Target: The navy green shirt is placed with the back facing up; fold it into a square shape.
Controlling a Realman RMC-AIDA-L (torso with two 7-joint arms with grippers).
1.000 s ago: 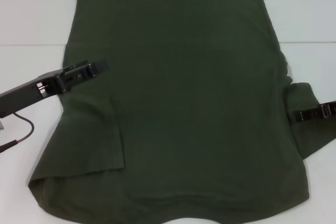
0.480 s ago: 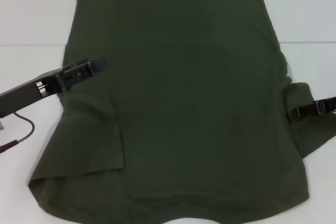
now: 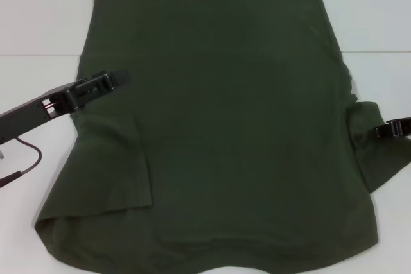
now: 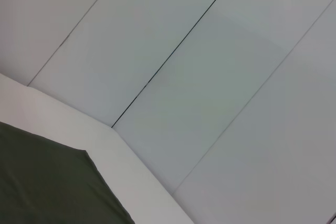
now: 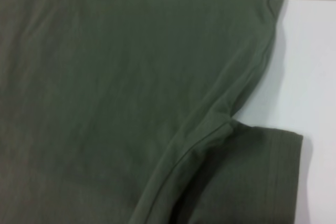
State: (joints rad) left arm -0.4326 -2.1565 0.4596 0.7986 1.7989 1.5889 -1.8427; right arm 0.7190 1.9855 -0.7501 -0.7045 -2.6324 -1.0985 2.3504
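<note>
The navy green shirt [image 3: 231, 126] lies flat on the white table [image 3: 38, 24] with its plain side up, hem at the far end. Its left sleeve [image 3: 115, 171] is folded inward onto the body. The right sleeve [image 3: 379, 158] still sticks out sideways. My left gripper [image 3: 122, 77] hovers over the shirt's left edge, just beyond the folded sleeve. My right gripper [image 3: 380, 130] reaches in from the right edge of the head view, over the right sleeve. A corner of the shirt [image 4: 47, 182] shows in the left wrist view. The right wrist view shows the armpit seam [image 5: 210, 124] and the sleeve [image 5: 252, 177].
A dark cable [image 3: 26, 162] hangs in a loop at the left, beneath my left arm. Bare table [image 5: 310, 66] lies right of the shirt. A pale panelled wall [image 4: 210, 77] stands behind the table's far edge.
My right gripper moved in over the right sleeve, then pulled back to the right and slightly farther away. My left gripper stayed in place. The shirt lies unchanged.
</note>
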